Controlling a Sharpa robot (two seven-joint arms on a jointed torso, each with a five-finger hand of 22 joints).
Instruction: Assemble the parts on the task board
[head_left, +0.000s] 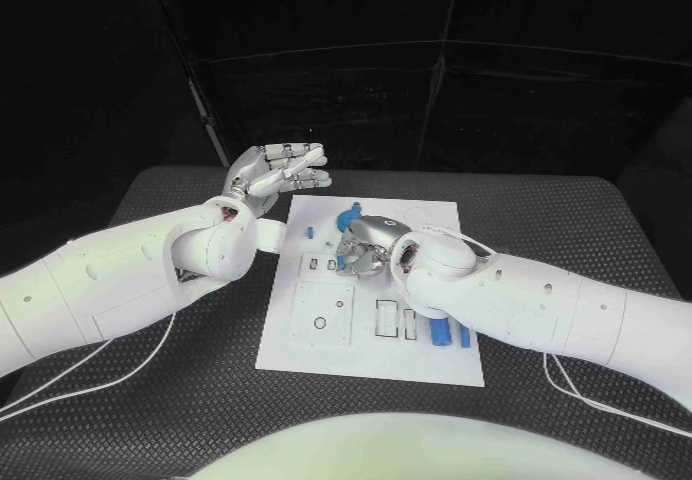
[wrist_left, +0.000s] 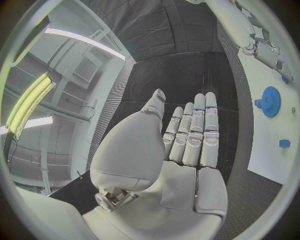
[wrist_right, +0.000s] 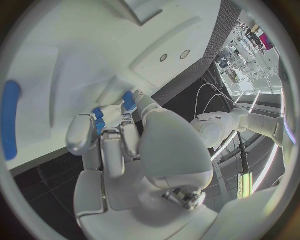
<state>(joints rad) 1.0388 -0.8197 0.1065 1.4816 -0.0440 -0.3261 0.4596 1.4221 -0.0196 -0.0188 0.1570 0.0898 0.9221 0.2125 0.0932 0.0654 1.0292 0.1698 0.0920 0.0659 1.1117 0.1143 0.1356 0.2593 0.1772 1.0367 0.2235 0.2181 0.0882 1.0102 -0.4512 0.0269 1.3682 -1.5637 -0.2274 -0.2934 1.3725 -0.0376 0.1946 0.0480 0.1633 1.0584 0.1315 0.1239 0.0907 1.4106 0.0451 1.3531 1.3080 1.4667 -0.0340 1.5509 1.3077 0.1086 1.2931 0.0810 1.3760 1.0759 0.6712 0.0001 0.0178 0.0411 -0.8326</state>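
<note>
1. While the head view looks down on the black table (head_left: 577, 230), the white task board (head_left: 378, 300) lies in the middle of it, its long side running away from the robot.
2. Beyond the board's far left corner, the left hand (head_left: 277, 172) is raised clear of the table, thumb side up, fingers stretched out close together, with nothing in them.
3. Over the far half of the board, the right hand (head_left: 369, 243) is bent down with its fingers curled toward the surface; from this view I cannot tell what they close on.
4. Just beyond that hand a blue gear (head_left: 351, 214) shows on the board, and two blue bars (head_left: 449, 334) lie side by side near the board's near right edge, beside the right forearm.
5. From the left wrist view, the left hand (wrist_left: 181, 150) has its fingers straight and side by side, the thumb a little apart, holding nothing; the blue gear (wrist_left: 270, 101) sits on the task board (wrist_left: 275, 145) off to one side, with a small blue part (wrist_left: 284, 143) near it.
6. From the right wrist view, the right hand (wrist_right: 125, 145) presses its fingertips (wrist_right: 100, 120) together against the task board (wrist_right: 94, 60), with small blue parts (wrist_right: 129, 100) showing at the tips; whether they are pinched is unclear.
7. A long blue bar (wrist_right: 9, 119) lies on the board well apart from those fingers.
</note>
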